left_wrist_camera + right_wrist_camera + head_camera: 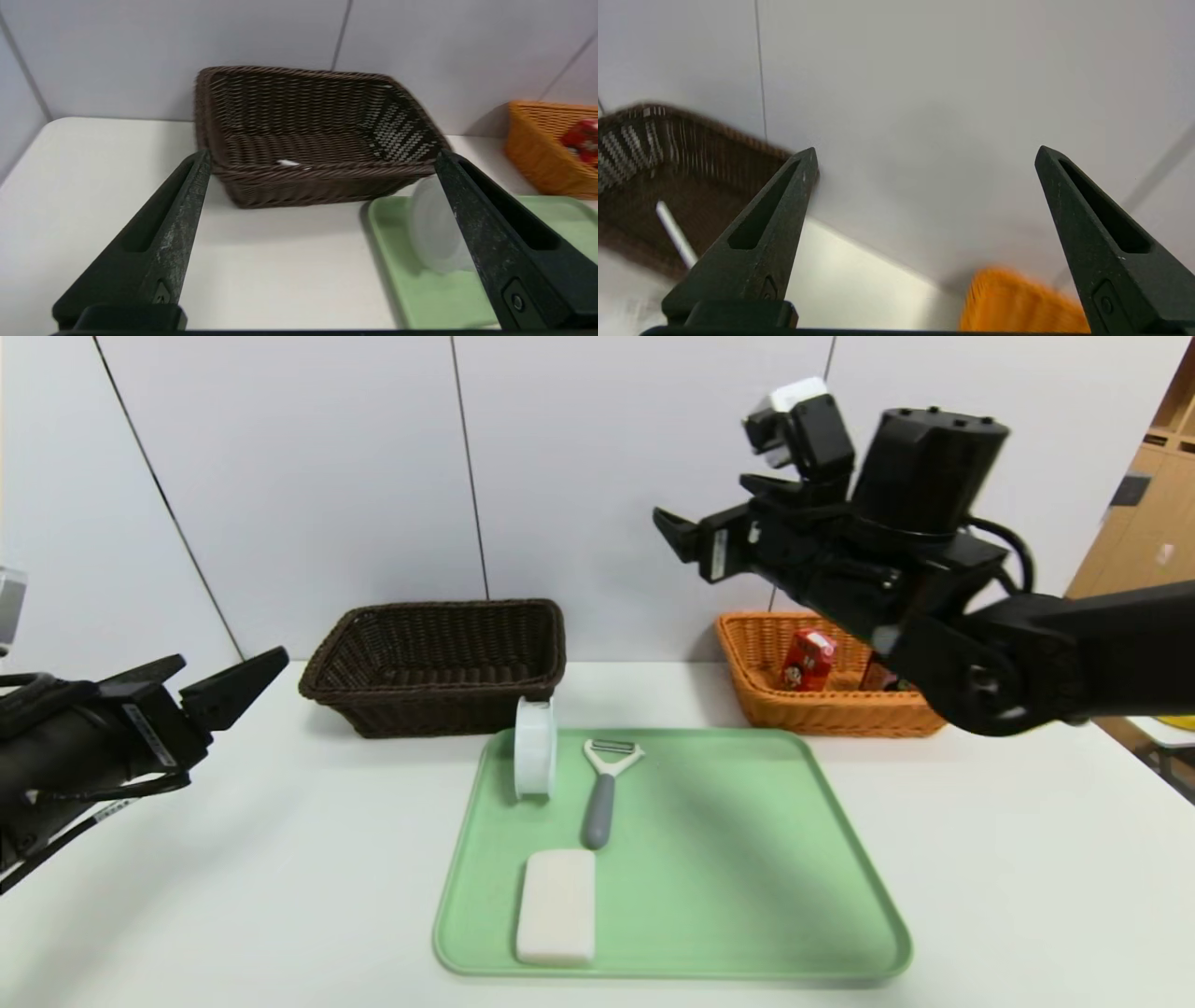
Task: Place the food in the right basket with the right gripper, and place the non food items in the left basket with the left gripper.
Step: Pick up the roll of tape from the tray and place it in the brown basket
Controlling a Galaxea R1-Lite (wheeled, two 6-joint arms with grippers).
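The red carton (808,659) stands inside the orange-tan basket (775,709), its print too small to read, while the white disc case (536,748), peeler (602,788) and white block (556,906) lie on the green tray (747,859) on the surface. A thin white pen (676,234) lies in the dark brown basket (439,663). The right gripper (719,513) hangs high above the orange-tan basket, fingers spread and empty; the left gripper (229,681) hovers left of the tray, fingers spread too.

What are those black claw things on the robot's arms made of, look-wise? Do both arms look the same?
Nearly. Both arms are matte black. The left gripper and right gripper each end in two pointed, wedge-shaped black fingers with a long slot in each and scuffed grey edges. A small silver-and-black camera box sits on the wrist. Black cables loop beside the left arm.
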